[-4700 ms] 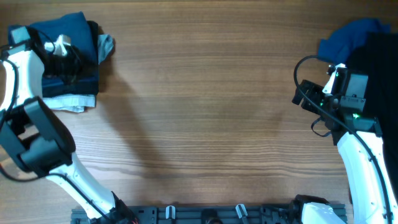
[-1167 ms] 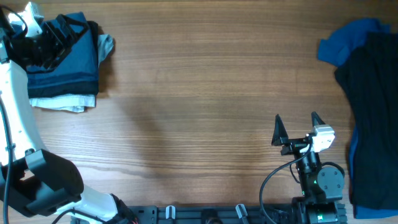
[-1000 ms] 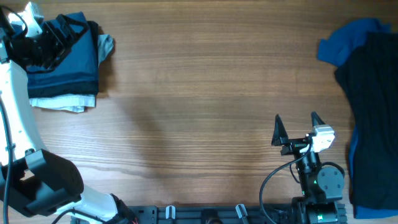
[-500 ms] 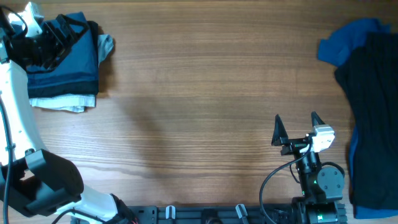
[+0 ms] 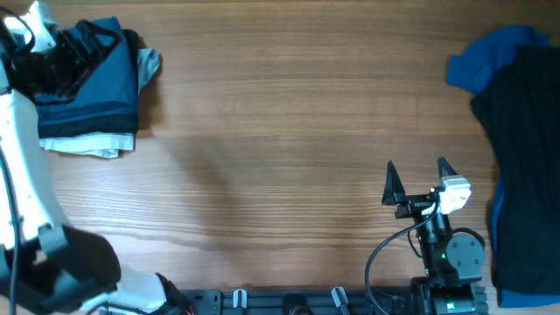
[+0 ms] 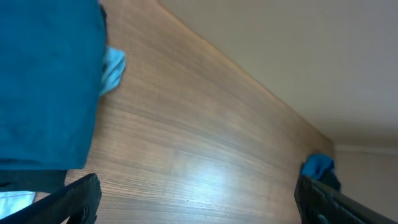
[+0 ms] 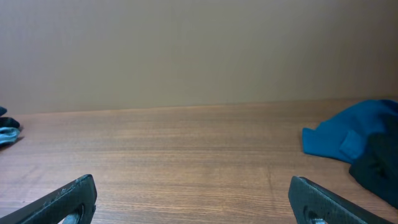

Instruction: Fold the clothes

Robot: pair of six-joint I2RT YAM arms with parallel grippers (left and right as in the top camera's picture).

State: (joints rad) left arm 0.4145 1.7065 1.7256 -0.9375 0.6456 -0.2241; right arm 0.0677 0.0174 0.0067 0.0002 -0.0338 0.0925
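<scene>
Wooden table (image 5: 289,131): folded clothes stack (image 5: 96,109) left corner; black garment (image 5: 525,149), blue garment (image 5: 481,59) right edge.

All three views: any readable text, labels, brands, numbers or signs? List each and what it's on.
No readable text in any view.
Folded stack of clothes: no tag or print shows.
Unfolded pile of clothes: no tag or print shows.
Table: plain wood grain, no markings.
Right gripper: any lettering on its white housing is too small to tell.
</scene>
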